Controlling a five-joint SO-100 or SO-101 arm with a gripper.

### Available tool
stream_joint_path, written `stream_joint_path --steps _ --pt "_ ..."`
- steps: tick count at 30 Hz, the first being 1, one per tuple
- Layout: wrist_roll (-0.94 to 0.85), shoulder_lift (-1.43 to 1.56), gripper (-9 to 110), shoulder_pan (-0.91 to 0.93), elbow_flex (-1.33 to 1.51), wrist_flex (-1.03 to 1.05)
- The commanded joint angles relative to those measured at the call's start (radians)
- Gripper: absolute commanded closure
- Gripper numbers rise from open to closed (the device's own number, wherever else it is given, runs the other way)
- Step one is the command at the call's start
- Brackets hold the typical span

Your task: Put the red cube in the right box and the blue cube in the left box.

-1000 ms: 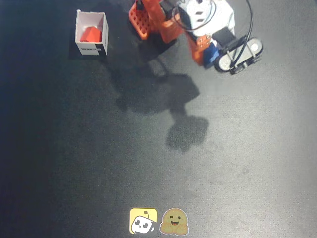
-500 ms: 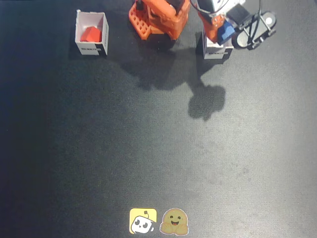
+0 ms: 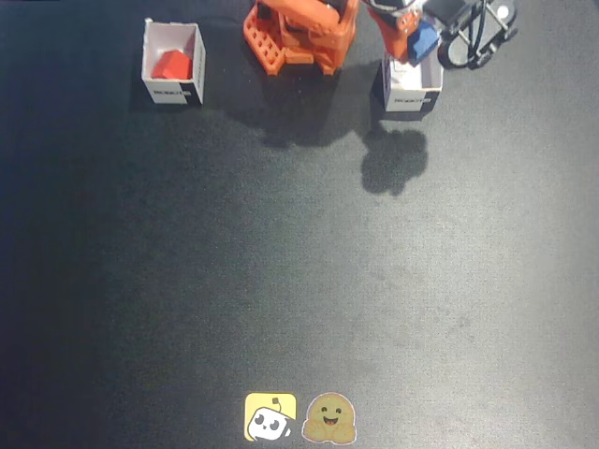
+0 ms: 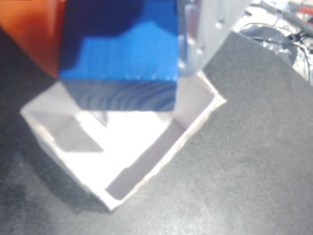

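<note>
While the wrist view is only partly filled by the blue cube (image 4: 120,49), you can tell right away the gripper (image 4: 122,44) is clamped on it: an orange finger (image 4: 29,34) on one side, a grey one (image 4: 210,29) on the other, with the cube pinched in between. It hangs clear of everything, not resting on anything.

Right below the gripper sits a white box (image 4: 195,132), open top facing up. Its floor looks bare, and the cube hangs over the far part of the opening, so my guess is the arm is lined up for a drop. The box sits turned a bit relative to the cube's edges, but the opening looks roomy enough that it shouldn't matter much.

From the fixed view the gripper (image 3: 416,42) is up near the top edge with the blue cube (image 3: 425,39) in it, just above the same white box (image 3: 412,94). The arm's orange base (image 3: 295,37) is off to the gripper's left in that view.

Way further left, well apart from the gripper, the other box (image 3: 173,89) has the red cube (image 3: 171,64) sitting inside. So half the job looks done, and what's left is letting go of the blue one.
</note>
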Motion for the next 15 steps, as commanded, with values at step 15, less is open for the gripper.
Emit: stream_joint_path --steps 15 --pt "0.005 0.012 86 -0.034 0.02 -0.069"
